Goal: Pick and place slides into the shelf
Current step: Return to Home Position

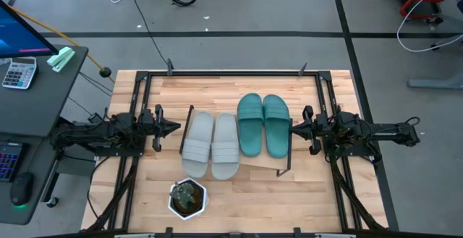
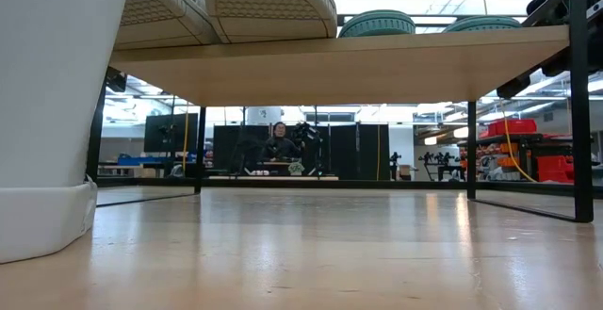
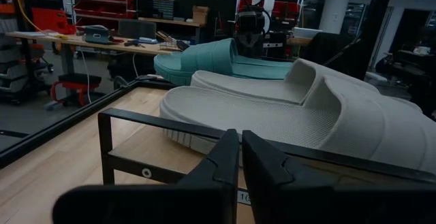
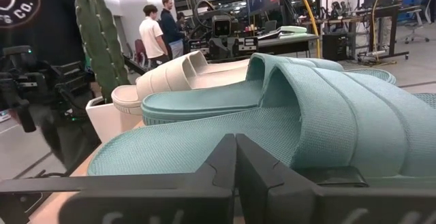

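Observation:
Two light grey slides (image 1: 210, 145) and two teal-green slides (image 1: 262, 124) lie side by side with their soles on the shelf (image 1: 262, 164), a light board on thin black wire legs. My left gripper (image 1: 176, 127) waits shut just left of the shelf, level with the grey pair (image 3: 286, 115). My right gripper (image 1: 294, 129) waits shut just right of the shelf, beside the teal pair (image 4: 272, 115). In the low view the grey slides' toes (image 2: 273, 4) overhang the board's near edge.
A white pot with a cactus (image 1: 187, 199) stands on the table near its front edge, in front of the grey slides; it fills the low view's left (image 2: 47, 112). Black frame rails (image 1: 231, 72) run along the table's sides. People (image 4: 157, 26) stand in the room behind.

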`<state>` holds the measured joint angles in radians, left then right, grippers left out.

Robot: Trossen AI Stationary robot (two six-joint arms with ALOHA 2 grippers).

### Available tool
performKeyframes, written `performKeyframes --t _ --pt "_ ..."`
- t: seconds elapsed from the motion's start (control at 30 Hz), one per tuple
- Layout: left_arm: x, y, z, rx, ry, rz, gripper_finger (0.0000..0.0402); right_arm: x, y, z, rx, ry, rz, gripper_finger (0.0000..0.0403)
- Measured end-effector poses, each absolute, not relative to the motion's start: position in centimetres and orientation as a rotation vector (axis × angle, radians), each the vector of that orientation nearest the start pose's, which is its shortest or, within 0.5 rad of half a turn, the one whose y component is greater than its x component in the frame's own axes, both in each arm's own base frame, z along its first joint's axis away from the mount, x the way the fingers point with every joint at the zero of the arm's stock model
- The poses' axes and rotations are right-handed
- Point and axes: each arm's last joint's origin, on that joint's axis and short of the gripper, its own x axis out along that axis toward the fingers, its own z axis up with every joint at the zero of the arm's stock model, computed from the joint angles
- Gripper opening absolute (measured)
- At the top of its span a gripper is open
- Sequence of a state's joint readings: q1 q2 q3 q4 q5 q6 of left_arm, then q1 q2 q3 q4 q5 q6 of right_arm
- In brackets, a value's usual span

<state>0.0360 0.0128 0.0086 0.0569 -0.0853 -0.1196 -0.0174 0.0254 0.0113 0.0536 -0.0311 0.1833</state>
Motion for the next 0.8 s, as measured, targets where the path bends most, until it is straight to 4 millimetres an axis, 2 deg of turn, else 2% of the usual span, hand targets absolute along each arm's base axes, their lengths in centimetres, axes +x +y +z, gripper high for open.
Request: performKeyframes --t 0.37,0.8 --pt "9.76 0.6 17.09 -0.121 -0.06 0.118 0.0037 9.85 -0.08 17.05 0.182 -0.038 0.017 0.0014" --pt "9.76 0.6 17.09 -0.121 -0.06 0.118 0.0022 9.85 -0.08 17.05 0.183 -0.038 0.017 0.0016"
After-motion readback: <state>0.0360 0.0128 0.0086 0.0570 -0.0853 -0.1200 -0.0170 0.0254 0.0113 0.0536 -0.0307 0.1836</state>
